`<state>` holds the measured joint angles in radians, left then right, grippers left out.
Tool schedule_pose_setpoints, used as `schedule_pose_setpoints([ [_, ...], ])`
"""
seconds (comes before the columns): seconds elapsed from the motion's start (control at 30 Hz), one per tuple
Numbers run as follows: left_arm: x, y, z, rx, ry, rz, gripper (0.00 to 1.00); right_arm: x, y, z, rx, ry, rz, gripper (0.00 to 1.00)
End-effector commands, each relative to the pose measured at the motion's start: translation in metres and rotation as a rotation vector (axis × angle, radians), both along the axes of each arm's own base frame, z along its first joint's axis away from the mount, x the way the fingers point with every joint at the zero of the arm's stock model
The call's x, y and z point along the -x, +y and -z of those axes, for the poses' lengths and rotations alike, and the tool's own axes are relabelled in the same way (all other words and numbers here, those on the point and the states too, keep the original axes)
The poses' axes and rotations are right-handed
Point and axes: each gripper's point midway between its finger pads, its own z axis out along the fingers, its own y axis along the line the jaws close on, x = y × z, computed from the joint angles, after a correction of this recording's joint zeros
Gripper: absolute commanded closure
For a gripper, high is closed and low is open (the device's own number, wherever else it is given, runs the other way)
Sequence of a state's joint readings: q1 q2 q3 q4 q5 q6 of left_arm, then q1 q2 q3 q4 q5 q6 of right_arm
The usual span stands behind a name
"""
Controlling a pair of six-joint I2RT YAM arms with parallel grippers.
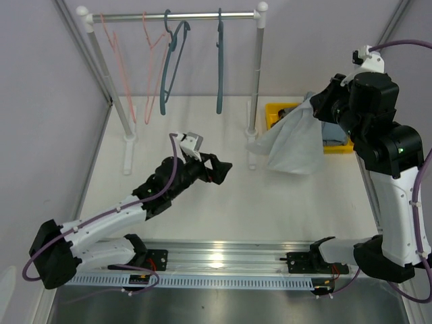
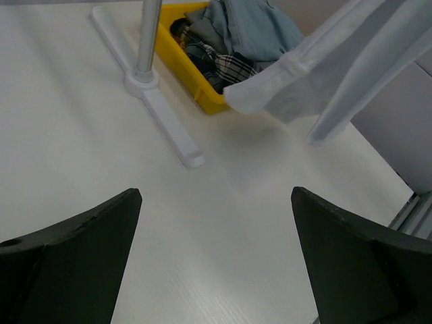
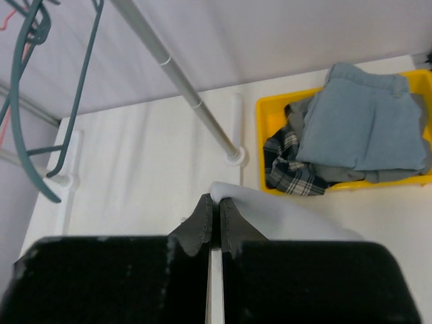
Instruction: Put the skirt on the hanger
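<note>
Skirt (image 1: 293, 142), pale grey-white, hung from the right end effector (image 1: 322, 101), whose jaws I saw pressed shut on a fold of the cloth in the right wrist view (image 3: 214, 202). The garment (image 3: 270, 212) draped down and to the left of that arm. It lay just beside the right post (image 1: 255, 81) of the clothes rack and in front of the yellow bin (image 1: 275, 111). In the left wrist view the skirt (image 2: 324, 74) appeared as a hemmed band with loose folds, and its lower edge cleared the bench (image 2: 81, 135), casting a faint shadow below.

Left end effector (image 1: 219, 169) was over the middle of the bench (image 1: 202, 216) with its jaws spread wide and nothing between them (image 2: 216, 196); it pointed toward the skirt and stood well apart from it.

Rack rail (image 1: 169, 15) carried two pink hangers (image 1: 115, 61) on the left and two teal hangers (image 1: 172, 64) on the right, all bare and well apart from the skirt. One teal hanger (image 3: 27, 135) also showed at the left edge of the right wrist view.

Yellow bin (image 3: 260, 135) held a folded blue garment (image 3: 364, 121) on top of a plaid one (image 3: 290, 169).
</note>
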<state>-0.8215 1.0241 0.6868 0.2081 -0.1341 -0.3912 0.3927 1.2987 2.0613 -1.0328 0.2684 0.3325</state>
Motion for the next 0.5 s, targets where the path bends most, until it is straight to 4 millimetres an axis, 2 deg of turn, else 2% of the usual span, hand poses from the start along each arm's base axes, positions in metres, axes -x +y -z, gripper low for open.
schedule_pose_setpoints([
  [0.0, -0.008, -0.023, -0.029, 0.046, -0.146, 0.029, 0.01, 0.014, 0.016, -0.006, -0.054, -0.012, -0.094, 1.00],
  [0.03, -0.009, -0.031, -0.017, 0.012, -0.135, 0.046, 0.01, 0.017, 0.020, -0.006, -0.063, -0.010, -0.117, 1.00],
  [0.1, -0.009, -0.042, -0.019, -0.012, -0.157, 0.084, 0.01, 0.023, 0.025, -0.008, -0.080, -0.012, -0.149, 1.00],
  [0.13, -0.010, -0.049, -0.010, -0.035, -0.149, 0.105, 0.01, 0.026, 0.032, -0.008, -0.096, -0.004, -0.189, 1.00],
  [0.23, -0.008, -0.059, -0.003, -0.080, -0.160, 0.139, 0.01, 0.030, 0.044, -0.005, -0.109, 0.007, -0.241, 1.00],
  [0.37, -0.007, -0.057, 0.006, -0.118, -0.168, 0.140, 0.01, 0.033, 0.052, -0.004, -0.113, 0.014, -0.272, 1.00],
  [0.47, -0.004, -0.064, 0.007, -0.137, -0.188, 0.186, 0.01, 0.034, 0.057, -0.003, -0.120, 0.015, -0.294, 1.00],
])
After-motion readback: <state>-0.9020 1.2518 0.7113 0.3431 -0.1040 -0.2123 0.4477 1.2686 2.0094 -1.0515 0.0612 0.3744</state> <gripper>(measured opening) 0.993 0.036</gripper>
